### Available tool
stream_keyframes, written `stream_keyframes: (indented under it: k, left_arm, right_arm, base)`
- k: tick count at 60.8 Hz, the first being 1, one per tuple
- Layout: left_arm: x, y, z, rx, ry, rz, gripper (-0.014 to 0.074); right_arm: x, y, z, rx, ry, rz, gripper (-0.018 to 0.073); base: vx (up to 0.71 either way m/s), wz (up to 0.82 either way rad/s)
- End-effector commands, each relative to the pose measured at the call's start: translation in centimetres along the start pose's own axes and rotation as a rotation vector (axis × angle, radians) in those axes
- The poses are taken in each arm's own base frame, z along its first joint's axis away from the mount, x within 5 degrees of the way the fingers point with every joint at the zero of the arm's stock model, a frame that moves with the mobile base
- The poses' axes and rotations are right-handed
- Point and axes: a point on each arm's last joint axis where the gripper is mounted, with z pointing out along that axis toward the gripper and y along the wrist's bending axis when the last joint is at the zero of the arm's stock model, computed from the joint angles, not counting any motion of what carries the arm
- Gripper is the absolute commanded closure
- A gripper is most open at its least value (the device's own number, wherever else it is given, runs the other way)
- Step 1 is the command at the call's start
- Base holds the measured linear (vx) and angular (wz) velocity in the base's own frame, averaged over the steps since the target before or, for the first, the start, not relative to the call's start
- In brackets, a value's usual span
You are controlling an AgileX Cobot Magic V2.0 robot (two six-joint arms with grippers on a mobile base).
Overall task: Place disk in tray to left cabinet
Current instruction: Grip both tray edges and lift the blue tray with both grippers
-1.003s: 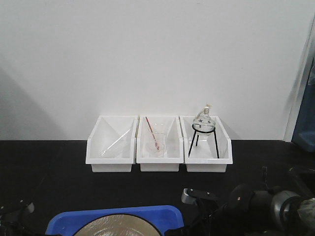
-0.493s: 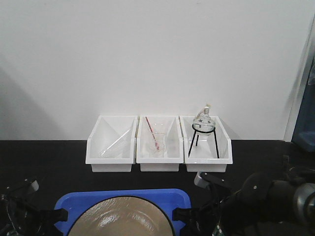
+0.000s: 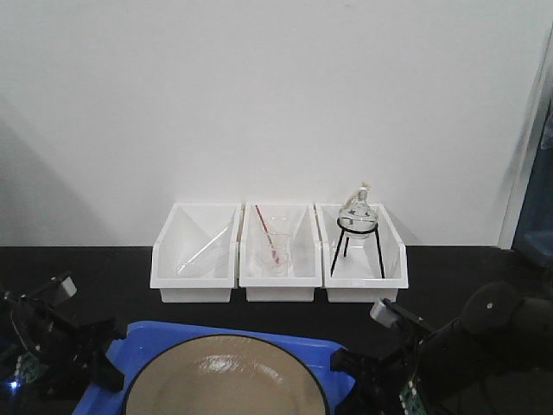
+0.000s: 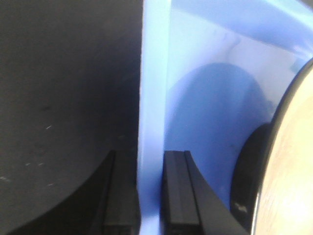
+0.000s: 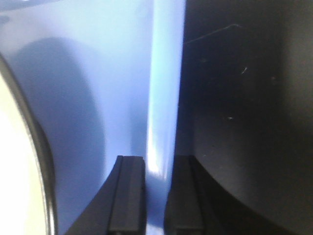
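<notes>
- Clearly, low in the left wrist view, the left gripper [image 4: 144, 159] had its black fingers clamped on the rim of the blue plastic rectangular tray [image 4: 154, 73].
- Right wrist view: the right gripper [image 5: 155, 164] pinched the opposite rim.
- Front view alone showed both at once, with the glossy tan round disk [image 3: 226, 380] lying in the tray, bottom centre.

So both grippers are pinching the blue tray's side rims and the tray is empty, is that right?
Not empty: the front-facing view shows the disk lying in the tray. The left gripper and right gripper do each pinch a side rim.
</notes>
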Motion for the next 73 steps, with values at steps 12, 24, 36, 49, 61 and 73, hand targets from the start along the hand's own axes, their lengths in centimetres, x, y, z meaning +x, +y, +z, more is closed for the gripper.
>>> stream_keyframes:
  k: [12, 24, 36, 49, 61, 73]
  left_arm:
    - [-0.8, -5.6, -4.2, 0.217, -0.026, -0.07, 0.0597]
    - [-1.2, -6.9, -5.9, 0.243, -0.012, -0.083, 0.0597]
    - [-1.9, -8.6, -8.3, 0.271, -0.041, -0.053, 0.0597]
    - [-2.4, -10.3, -10.7, 0.298, -0.092, -0.042, 0.0597]
    - [-2.6, -10.6, -11.3, 0.307, -0.107, -0.042, 0.0597]
    - [-2.6, -10.7, -11.3, 0.317, -0.106, -0.044, 0.0597]
  right_arm:
    - [-1.8, 6.2, -6.9, -0.246, -0.049, 0.015, 0.0562]
    - [-3.0, 8.5, -9.6, -0.281, -0.091, -0.006, 0.0562]
    - [-3.1, 9.6, -11.1, -0.288, -0.076, -0.008, 0.0562]
    - [-3.0, 10.9, -12.9, -0.313, -0.073, -0.028, 0.0562]
    - [-3.4, 12.2, -14.6, -0.335, -0.117, -0.031, 0.0562]
    - [-3.8, 12.4, -15.3, -0.296, -0.16, -0.022, 0.0562]
  base:
    - [0.0, 0.0]
    - [0.0, 0.0]
    - [0.0, 0.0]
    - [0.0, 0.0]
    - [0.0, 0.0]
    - [0.0, 0.0]
